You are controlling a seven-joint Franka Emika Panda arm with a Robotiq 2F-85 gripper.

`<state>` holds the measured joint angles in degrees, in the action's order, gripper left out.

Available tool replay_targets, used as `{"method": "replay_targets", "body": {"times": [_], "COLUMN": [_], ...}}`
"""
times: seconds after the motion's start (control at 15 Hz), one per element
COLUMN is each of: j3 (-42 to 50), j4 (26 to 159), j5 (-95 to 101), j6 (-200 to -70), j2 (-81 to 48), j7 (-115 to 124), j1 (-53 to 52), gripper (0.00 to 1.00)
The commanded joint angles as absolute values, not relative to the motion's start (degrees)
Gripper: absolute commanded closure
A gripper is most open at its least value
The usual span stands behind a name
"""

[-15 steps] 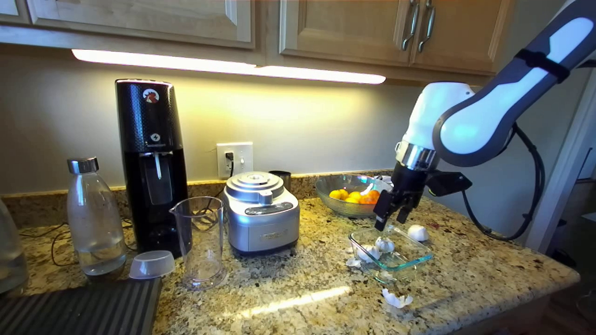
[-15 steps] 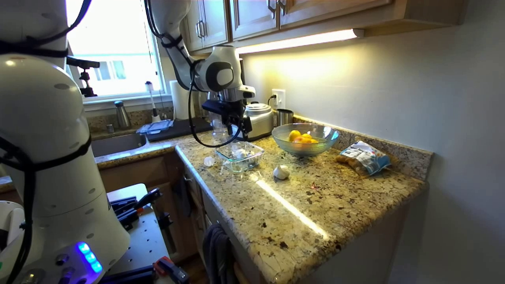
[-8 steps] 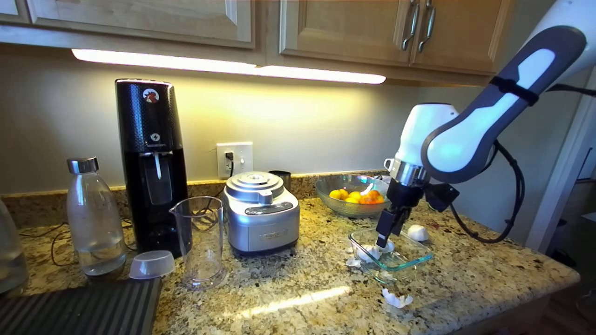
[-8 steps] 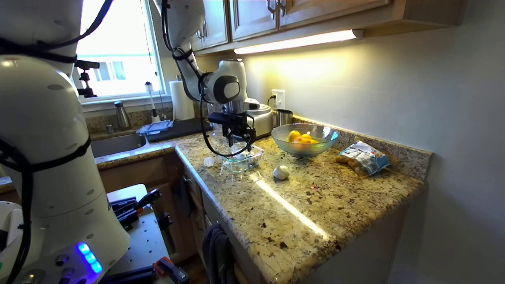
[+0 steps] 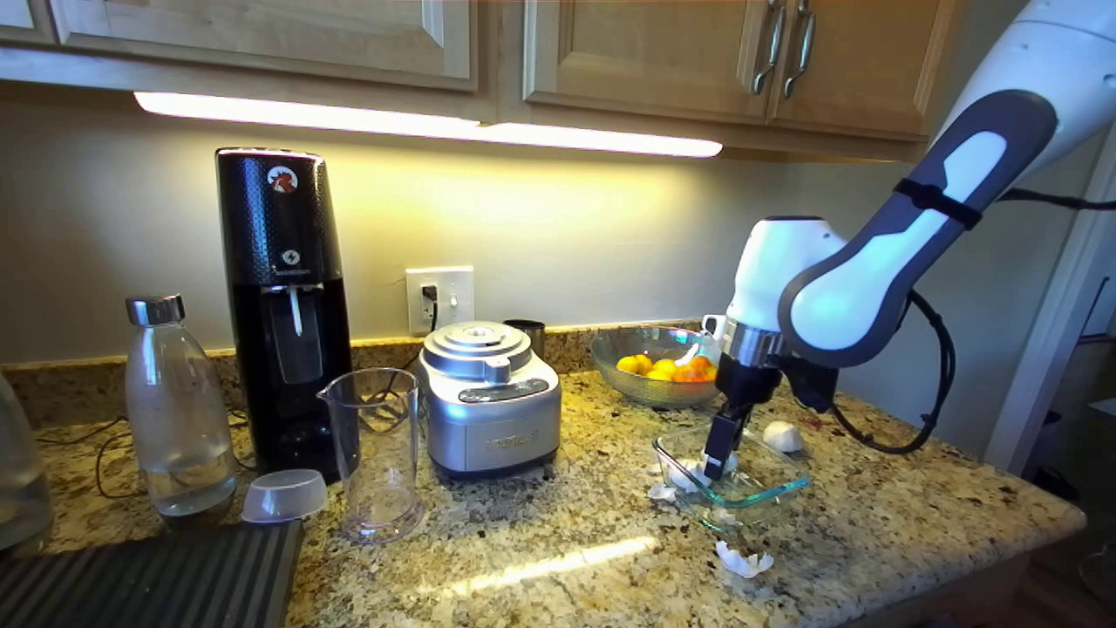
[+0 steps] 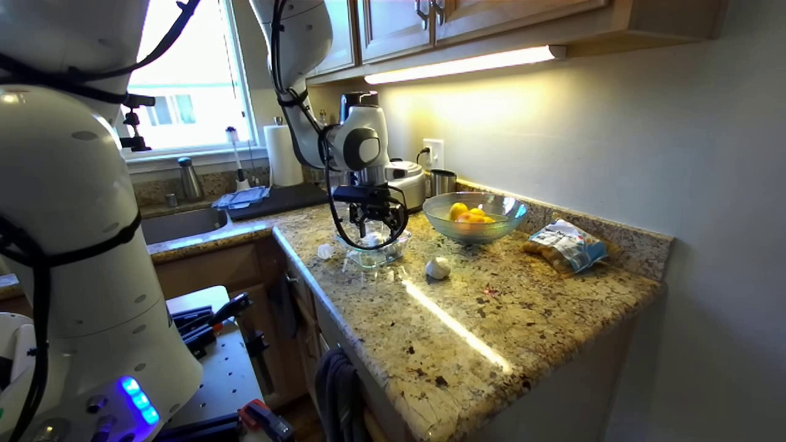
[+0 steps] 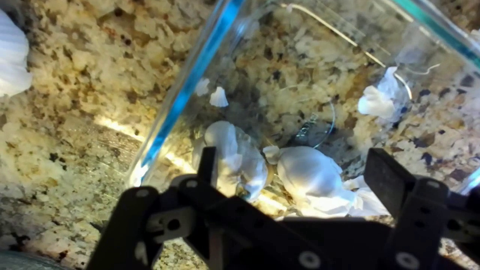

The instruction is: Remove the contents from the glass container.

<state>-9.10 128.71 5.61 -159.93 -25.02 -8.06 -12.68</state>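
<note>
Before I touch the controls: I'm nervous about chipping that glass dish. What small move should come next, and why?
Probably lower the fingers a touch, slowly, without closing them. In the wrist view they stand apart: one garlic bulb in the glass dish shows between them, another bulb is partly hidden behind one finger. I can't tell whether they reach deep enough to grip either.

The wrist view looks closely down into the dish [image 7: 188, 87] both farther exterior views share.
</note>
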Motion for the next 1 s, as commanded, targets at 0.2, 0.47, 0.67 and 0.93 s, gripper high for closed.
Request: {"method": "replay_targets", "body": {"times": [0.2, 0.47, 0.67, 0.93], "j3": [-7.84, -6.08, -2.47, -1.69], "j4": [128.08, 127.85, 126.87, 125.71], "j5": [11.16, 14.32, 19.59, 21.30], "j6": [-160.44, -161.23, -162.63, -163.25], "j2": [-25.45, -25.96, -27.39, -29.15], "j7": [-9.78, -8.61, -6.37, -5.63], "j1": [-12.61, -13.61, -16.24, -17.17], "gripper": [0.00, 0.00, 0.02, 0.39]}}
